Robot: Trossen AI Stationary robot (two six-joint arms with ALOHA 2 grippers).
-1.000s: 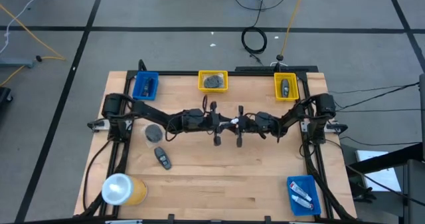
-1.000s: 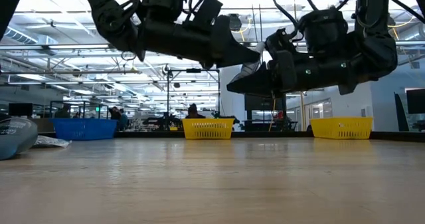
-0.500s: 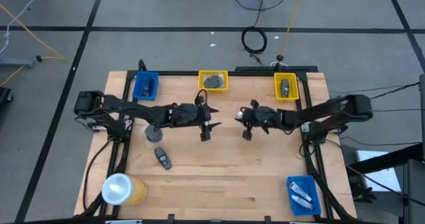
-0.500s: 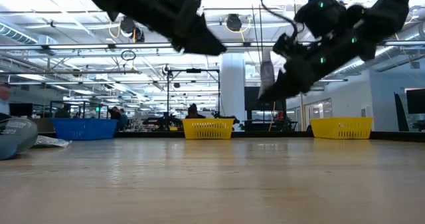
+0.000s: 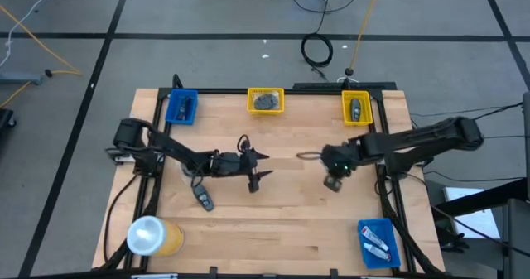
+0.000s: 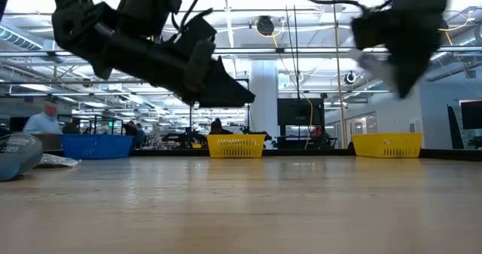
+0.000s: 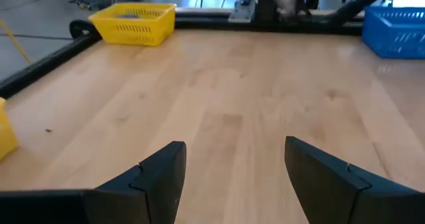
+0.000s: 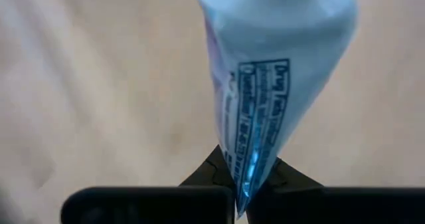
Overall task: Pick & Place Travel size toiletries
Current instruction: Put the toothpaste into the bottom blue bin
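Observation:
My right gripper [image 8: 246, 179] is right of the table's middle [image 5: 334, 176], high above the wood, and is shut on a small white tube with blue print [image 8: 272, 51]. The tube also shows in the low view [image 6: 374, 62]. My left gripper [image 5: 259, 170] hovers open near the table's middle. Only bare wood lies between its fingers in the left wrist view [image 7: 234, 151]. A black oblong piece [image 5: 203, 198] lies flat on the wood at the near left. A grey disc [image 5: 191, 168] lies beside it, partly under my left arm. My right gripper pinches the tube's flat crimped end [image 8: 247, 163] between its two fingers. The fingers come from above, slanting down. The tube's body points out sideways and up from them, lifted clear of the wood.
Along the far edge stand a blue bin [image 5: 181, 107] and two yellow bins [image 5: 265, 102] [image 5: 356, 108], each with an item inside. A second blue bin [image 5: 377, 242] with white tubes sits at the near right corner. A large yellow roll [image 5: 153, 236] stands at the near left. People show in the room behind.
The two grippers met over the table's middle with the tube between them. My left gripper has let go of it and drawn back toward the left edge. My right gripper has carried the tube toward the right edge and tipped to point down.

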